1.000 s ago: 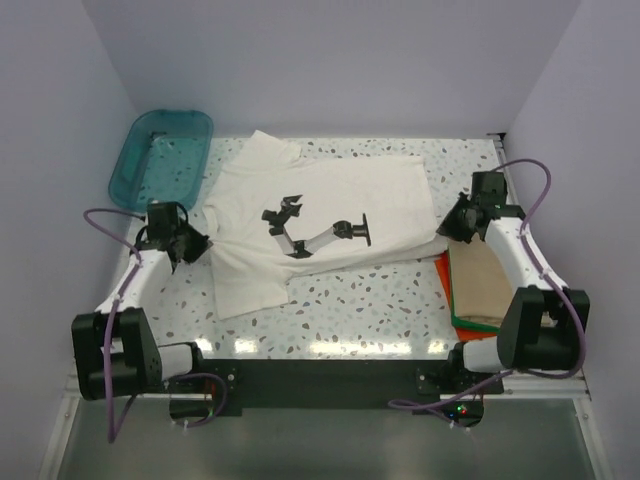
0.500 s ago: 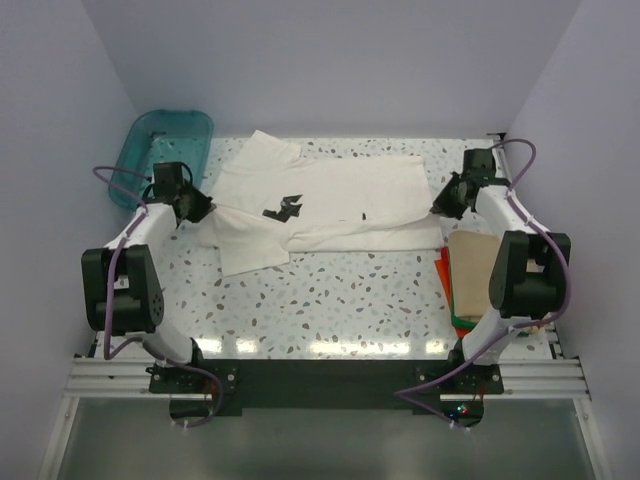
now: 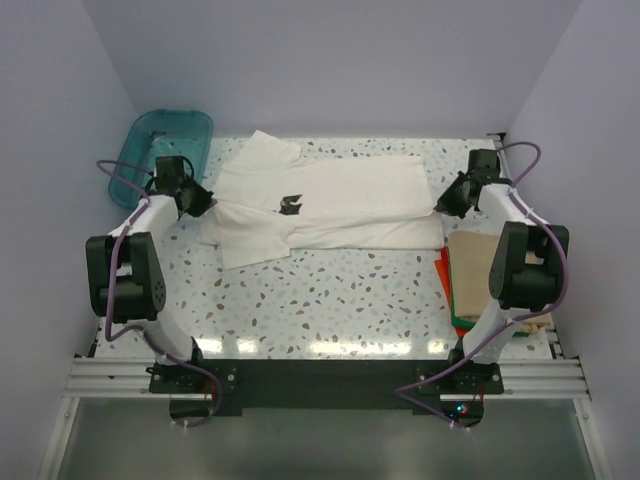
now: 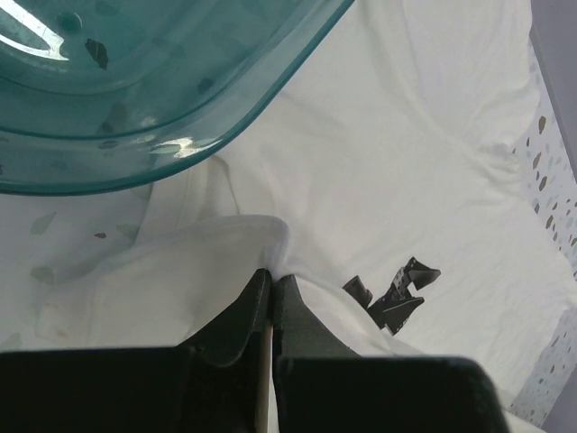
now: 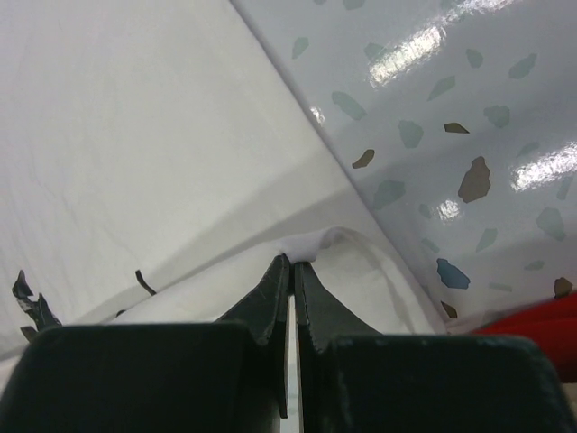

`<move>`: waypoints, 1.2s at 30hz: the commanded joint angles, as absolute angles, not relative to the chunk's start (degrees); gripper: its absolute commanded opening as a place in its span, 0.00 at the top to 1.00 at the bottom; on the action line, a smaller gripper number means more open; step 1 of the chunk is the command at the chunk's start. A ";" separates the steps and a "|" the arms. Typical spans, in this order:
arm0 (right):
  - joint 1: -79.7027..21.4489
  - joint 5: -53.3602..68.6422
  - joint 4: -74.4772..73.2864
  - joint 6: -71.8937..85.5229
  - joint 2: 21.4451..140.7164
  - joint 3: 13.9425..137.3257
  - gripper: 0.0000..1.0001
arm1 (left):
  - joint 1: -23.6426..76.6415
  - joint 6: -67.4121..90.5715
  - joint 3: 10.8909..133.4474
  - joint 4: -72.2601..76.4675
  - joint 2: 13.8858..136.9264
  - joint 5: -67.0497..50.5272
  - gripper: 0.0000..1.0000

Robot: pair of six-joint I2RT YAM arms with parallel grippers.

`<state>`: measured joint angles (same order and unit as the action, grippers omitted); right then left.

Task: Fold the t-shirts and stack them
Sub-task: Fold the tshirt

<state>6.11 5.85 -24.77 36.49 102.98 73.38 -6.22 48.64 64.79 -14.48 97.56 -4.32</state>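
An off-white t-shirt [image 3: 330,195] with a small dark print [image 3: 290,205] lies across the back of the table, its near part folded over towards the back. My left gripper [image 3: 205,203] is shut on the shirt's left edge; in the left wrist view the cloth [image 4: 225,244] bunches at the closed fingertips [image 4: 273,275]. My right gripper [image 3: 443,203] is shut on the shirt's right edge, and the cloth [image 5: 315,239] is pinched at its tips [image 5: 291,259]. A folded tan shirt [image 3: 485,280] lies on orange-red and green ones [image 3: 447,285] at the right.
A teal translucent tub [image 3: 155,150] stands at the back left, close to my left gripper, and fills the top left of the left wrist view [image 4: 135,90]. Pale walls enclose the speckled table [image 3: 340,300] on three sides.
Both grippers have carried the shirt's near edge towards the back, folding it over itself. The dark print is now mostly covered. Both arms stretch further back.
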 commanded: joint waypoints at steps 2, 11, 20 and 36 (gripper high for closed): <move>6.94 7.03 -22.06 37.26 104.06 75.76 1.00 | -6.50 47.37 67.32 -11.52 99.58 -4.30 1.00; 7.38 8.43 -21.27 37.09 107.22 76.82 1.00 | -6.68 45.97 67.94 -6.51 102.39 -7.72 1.00; 7.12 9.85 -21.71 34.46 105.83 77.87 0.32 | -6.94 42.45 66.99 -5.71 98.54 -8.35 0.45; -23.96 2.46 -15.91 34.71 92.72 64.87 0.38 | 3.14 49.21 31.38 -9.75 68.21 6.23 0.52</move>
